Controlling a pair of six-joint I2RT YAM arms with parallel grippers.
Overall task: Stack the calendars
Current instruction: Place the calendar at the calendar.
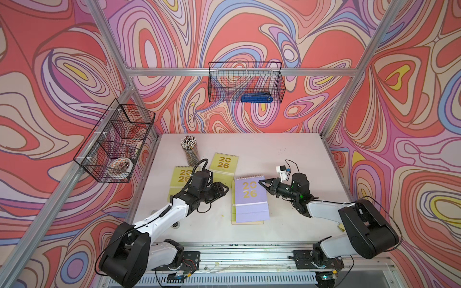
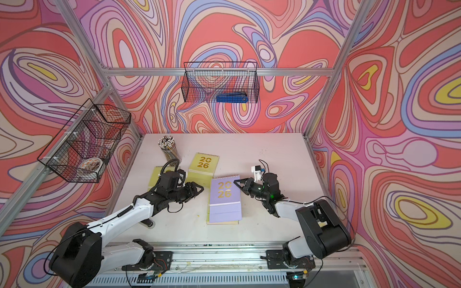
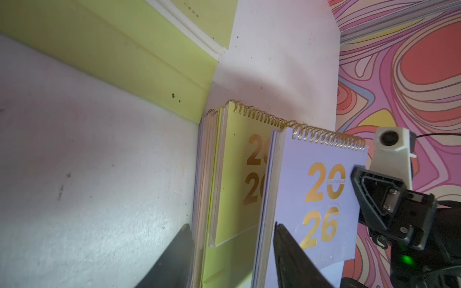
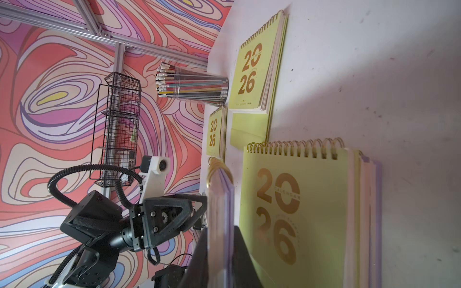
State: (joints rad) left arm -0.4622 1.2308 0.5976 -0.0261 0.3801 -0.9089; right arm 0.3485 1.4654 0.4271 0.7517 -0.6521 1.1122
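A lavender calendar is tilted up over a stack of calendars in mid-table. My right gripper is shut on its spiral-side corner, and its edge runs between the fingers. The stack's top is yellow-green, with peach and lavender edges under it. My left gripper is open at the stack's left edge, one finger on the table side and one over the lavender cover. Two yellow-green calendars lie apart at the back left.
A clear cup of pencils stands behind the two loose calendars. A wire basket with a tape roll hangs on the left frame. Another basket with a blue stapler hangs on the back rail.
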